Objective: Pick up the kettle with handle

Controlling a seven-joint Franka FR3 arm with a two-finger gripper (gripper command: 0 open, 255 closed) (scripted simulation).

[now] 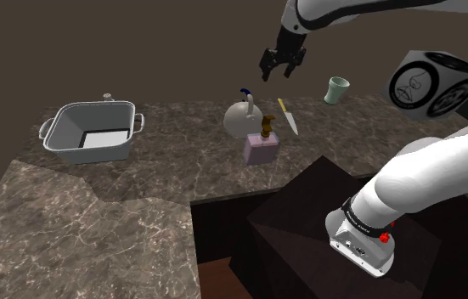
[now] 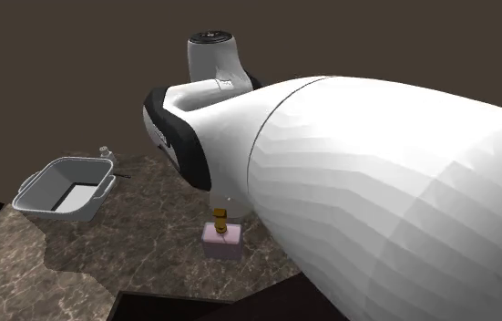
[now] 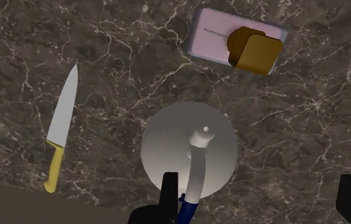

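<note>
Seemingly well above kettle [image 3: 167, 137] — fingers [image 3: 169, 189] apart.

Dark marbled counter [image 1: 96, 229], grey tub [image 1: 87, 155], white kettle [image 1: 242, 119], pink dispenser [image 1: 260, 149], yellow-handled knife [image 3: 62, 127], pale cup [image 1: 336, 89]

The round pale-grey kettle [image 1: 242, 121] stands upright on the marbled counter [image 1: 138, 221], its arched handle [image 1: 246, 94] partly blue.

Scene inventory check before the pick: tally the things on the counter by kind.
Kettle: 1
Knife: 1
Cup: 1
Pump dispenser: 1
Two-handled pan: 1
Small item behind the pan, too small to name: 1
Patterned cube: 1
Total: 7
</note>
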